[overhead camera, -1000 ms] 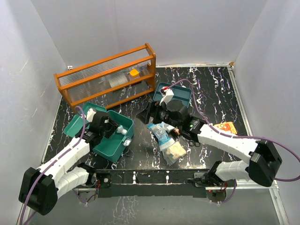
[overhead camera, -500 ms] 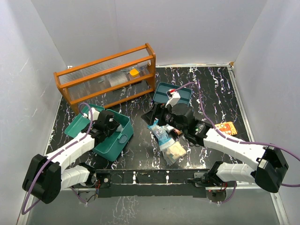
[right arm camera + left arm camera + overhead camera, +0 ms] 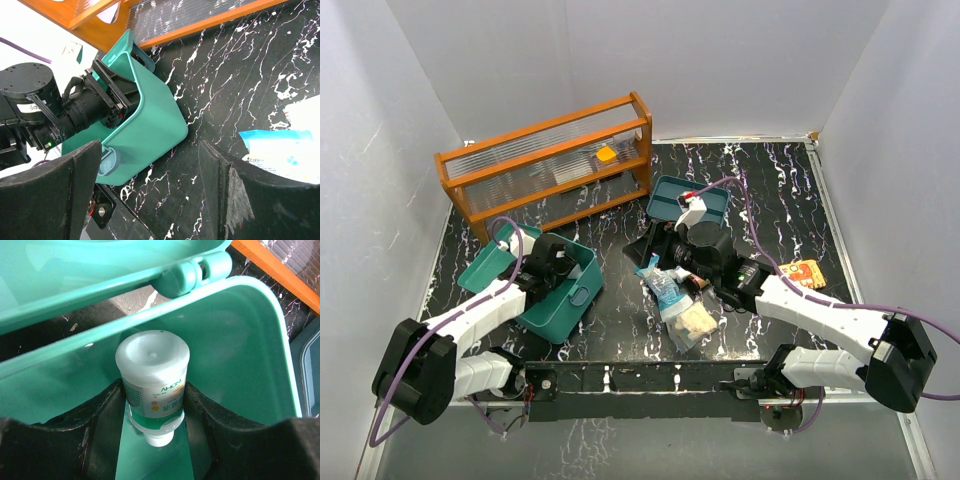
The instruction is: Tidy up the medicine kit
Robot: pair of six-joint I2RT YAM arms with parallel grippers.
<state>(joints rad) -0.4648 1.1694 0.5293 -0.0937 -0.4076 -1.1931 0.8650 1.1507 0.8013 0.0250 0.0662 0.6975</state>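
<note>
Since the left arm [image 3: 470,315] dipped into the kit [image 3: 567,312], its jaws pinch the bottle [image 3: 154,375] inside; right jaws spread.

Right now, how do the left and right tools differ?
The left tool is shut on a white bottle; the right tool is open and empty. The left tool reaches inside the medicine kit; the right tool hangs over the table near a blue packet. Both have black fingers.

One medicine kit [image 3: 560,310], one tray insert [image 3: 663,193], one wooden rack [image 3: 545,160], one bottle [image 3: 152,375], three packets [image 3: 666,286].
</note>
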